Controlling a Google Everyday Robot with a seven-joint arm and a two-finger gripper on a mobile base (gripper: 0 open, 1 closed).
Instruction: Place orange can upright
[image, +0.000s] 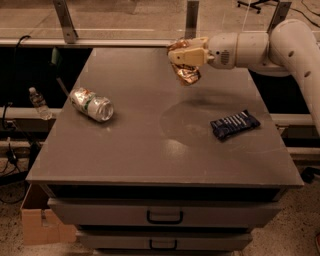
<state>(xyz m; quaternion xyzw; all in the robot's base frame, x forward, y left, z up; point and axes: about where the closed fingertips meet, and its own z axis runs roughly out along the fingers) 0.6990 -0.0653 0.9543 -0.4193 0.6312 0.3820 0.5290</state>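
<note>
Camera view, tabletop read as a clock face with twelve at the far edge.

Containers: the orange can (186, 75) is at about one o'clock, gripped and held off the table (150, 160), tilted rather than upright, visibly crumpled, with a shadow on the surface below it. A silver can (91, 104) with a green-and-white label lies on its side at about nine o'clock, one end facing five o'clock; whether it holds anything cannot be told. Two drawers (164, 214) in the table front are shut. A cardboard box (37, 222) sits on the floor off the near-left corner; contents not visible. A small water bottle (38, 103) stands beyond the left edge.

Arm: the white arm (295, 45) enters from three o'clock, its forearm lying roughly level and reaching toward nine. The gripper (187, 56) is over the far edge at one o'clock, its jaws closed on the upper part of the orange can.

Other: a dark blue packet (234, 125) lies flat at about four o'clock, well apart from both cans.
</note>
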